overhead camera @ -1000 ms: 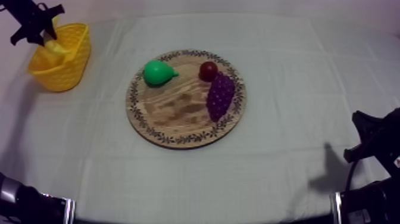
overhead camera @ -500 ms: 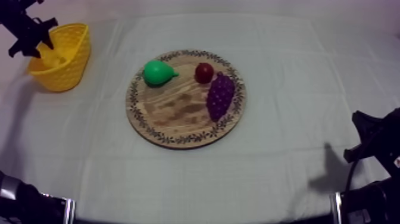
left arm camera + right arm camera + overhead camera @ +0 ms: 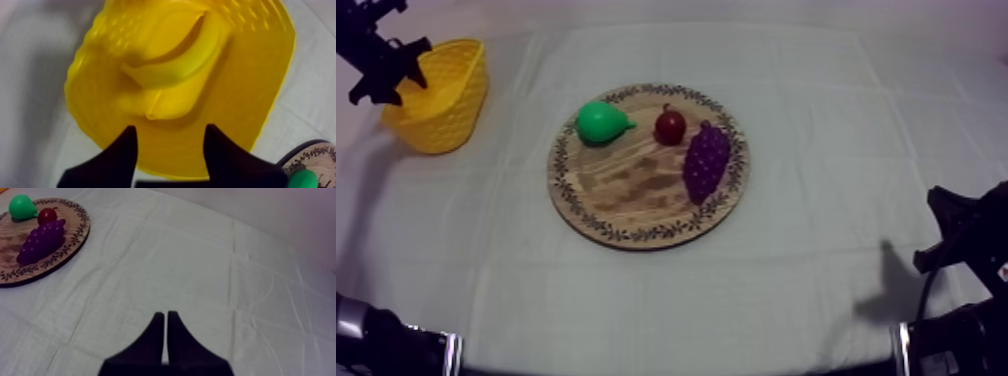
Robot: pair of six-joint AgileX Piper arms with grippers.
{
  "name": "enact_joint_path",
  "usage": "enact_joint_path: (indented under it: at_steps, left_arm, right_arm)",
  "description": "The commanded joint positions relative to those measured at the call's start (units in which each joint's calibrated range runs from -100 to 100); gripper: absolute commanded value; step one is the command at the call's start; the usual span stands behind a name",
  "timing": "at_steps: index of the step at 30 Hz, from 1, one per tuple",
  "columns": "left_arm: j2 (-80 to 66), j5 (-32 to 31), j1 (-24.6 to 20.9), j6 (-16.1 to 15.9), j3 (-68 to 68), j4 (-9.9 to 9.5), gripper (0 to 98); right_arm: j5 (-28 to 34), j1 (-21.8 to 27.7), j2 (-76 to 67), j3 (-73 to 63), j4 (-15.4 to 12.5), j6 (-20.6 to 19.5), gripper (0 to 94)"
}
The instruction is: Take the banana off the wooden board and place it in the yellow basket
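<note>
The banana (image 3: 186,59) lies curved inside the yellow basket (image 3: 250,105), free of any grip. My left gripper (image 3: 170,145) hangs open just above the basket, with nothing between its black fingers (image 3: 126,152). From above, that gripper (image 3: 388,72) sits over the left rim of the basket (image 3: 448,128) at the table's far left. The round wooden board (image 3: 636,205) in the middle carries a green pear (image 3: 601,122), a small red fruit (image 3: 670,127) and purple grapes (image 3: 705,160). My right gripper (image 3: 165,318) is shut over bare cloth.
My right arm (image 3: 964,238) rests low at the table's right edge, far from the board (image 3: 75,244). The grapes (image 3: 42,240), red fruit (image 3: 47,215) and pear (image 3: 22,207) lie beyond it. The board's rim (image 3: 312,154) lies close beside the basket.
The left gripper let go of the banana into the basket and moved down a little. The small red fruit rolled left on the board toward the pear. The right arm stayed still.
</note>
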Motion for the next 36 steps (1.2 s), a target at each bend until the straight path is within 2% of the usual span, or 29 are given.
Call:
enact_joint_path:
  at_steps: [1,6,11,19,22,25,30,36]
  left_arm:
    - [-1.5,-1.2,-0.1,0.0,2.5,-0.13,37.6]
    - [-6.6,-6.3,-0.6,0.0,10.5,0.06,22.2]
    - [-15.0,-14.2,-0.5,0.3,20.3,-0.41,12.4]
    - [-35.1,-23.9,2.7,4.4,36.7,-5.69,3.0]
    - [-44.6,-27.6,4.3,5.5,44.1,-7.71,1.1]
    - [-54.1,-29.9,5.4,5.5,50.8,-8.56,0.4]
    - [-68.3,-32.9,6.3,4.4,60.1,-8.84,0.1]
    - [-83.4,-36.1,6.2,5.0,71.4,-8.91,0.0]
  right_arm:
    - [0.0,0.0,0.0,0.0,0.0,0.0,0.4]
    - [0.0,-0.1,0.0,0.0,0.0,0.0,0.4]
    - [0.0,-0.1,0.0,0.0,0.0,0.0,0.4]
    - [0.0,-0.1,0.0,0.0,0.0,0.0,0.4]
    - [0.0,-0.2,0.0,0.0,0.0,0.0,0.4]
    - [0.0,-0.2,0.0,0.0,0.0,0.0,0.4]
    - [0.0,-0.2,0.0,0.0,0.0,0.0,0.4]
    - [0.0,-0.2,0.0,0.0,0.0,0.0,0.4]
